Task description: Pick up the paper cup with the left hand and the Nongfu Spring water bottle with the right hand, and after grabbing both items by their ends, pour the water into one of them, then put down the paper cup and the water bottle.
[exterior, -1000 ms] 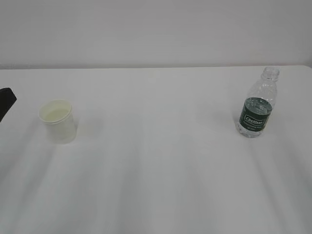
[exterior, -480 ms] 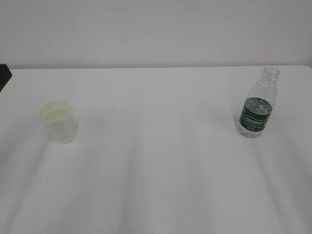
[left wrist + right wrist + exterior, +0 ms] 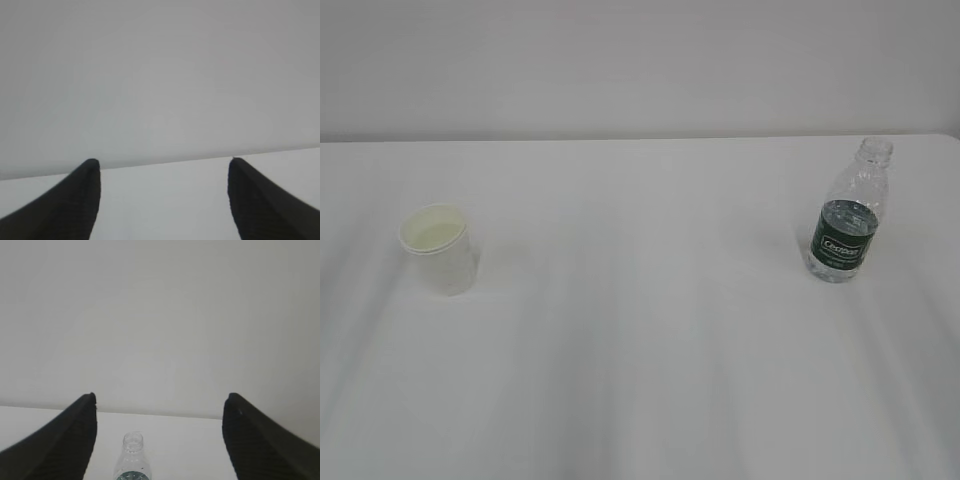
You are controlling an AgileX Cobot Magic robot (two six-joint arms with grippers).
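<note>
1. Desk (image 3: 640,380): white, plain top, runs back to a pale wall (image 3: 640,60). Carries two containers, well apart.
2. Bottle (image 3: 848,212): clear ribbed plastic, dark green label with white lettering, no cap. Stands upright on the desk at the right, near the back edge. Water shows inside up to about the top of the label; the part above it looks clear and unfilled. In the right wrist view only its open neck and shoulder show, at the bottom edge.
3. Cup (image 3: 440,248): small, white paper, rolled rim, pale cream inside. Stands upright on the desk at the left. Whether it holds any liquid cannot be told.
4. Left claw (image 3: 162,167): two black fingers spread wide, nothing between them; points over the desk toward the wall. Not seen in the exterior view.
5. Right claw (image 3: 159,402): two black fingers spread wide, gripping nothing; the bottle stands beyond, between the fingers in view, apart from both.
</note>
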